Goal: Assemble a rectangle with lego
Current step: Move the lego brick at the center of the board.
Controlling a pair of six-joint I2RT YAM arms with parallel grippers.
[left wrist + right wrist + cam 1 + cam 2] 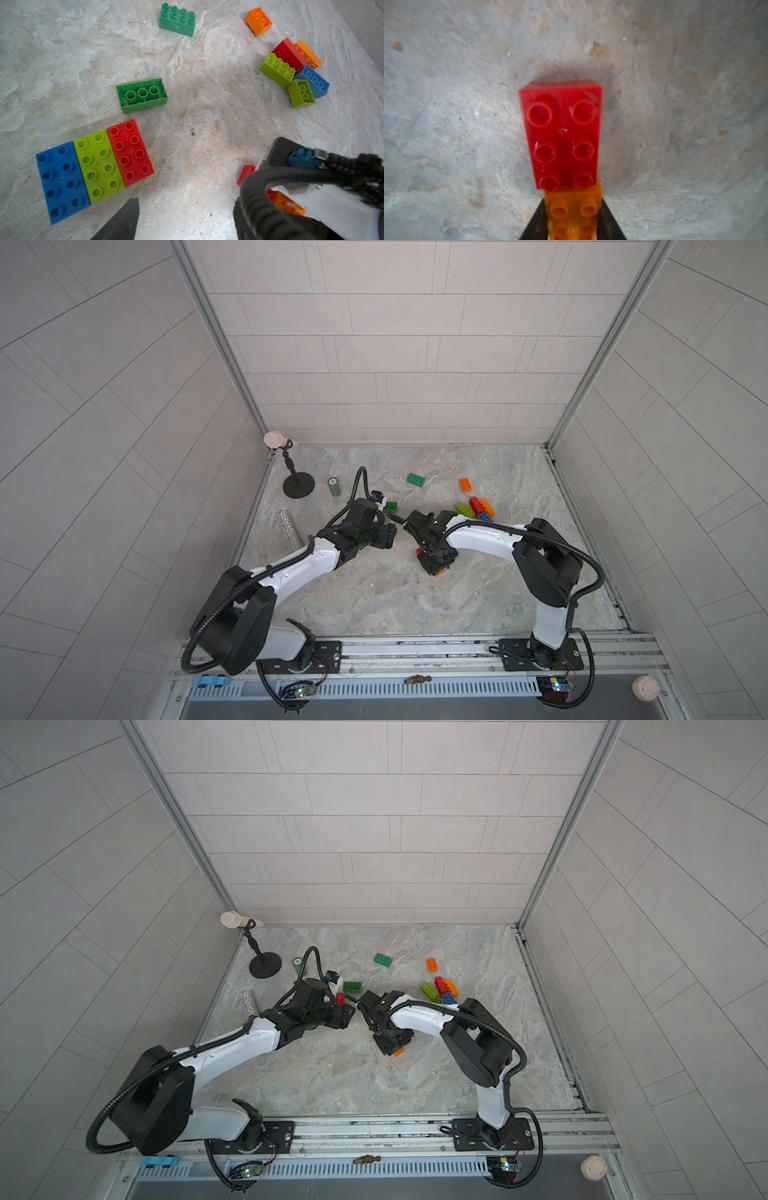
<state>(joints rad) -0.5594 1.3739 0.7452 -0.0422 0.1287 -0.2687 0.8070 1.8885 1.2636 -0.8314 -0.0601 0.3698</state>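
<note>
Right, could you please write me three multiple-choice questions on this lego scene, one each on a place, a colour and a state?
1. In the row of three bricks laid side by side, which one is in the middle?
A. blue
B. lime
C. red

2. What colour is the brick that the right gripper holds?
A. orange
B. yellow
C. blue

3. How does the dark green brick nearest that row lie?
A. studs up
B. hollow side up
C. stacked on another brick

Answers:
1 B: the lime brick has the blue brick against one long side and the red brick against the other.
2 A: the right wrist view shows the fingers shut on an orange brick.
3 B: its open underside with three round tubes faces up.
</note>
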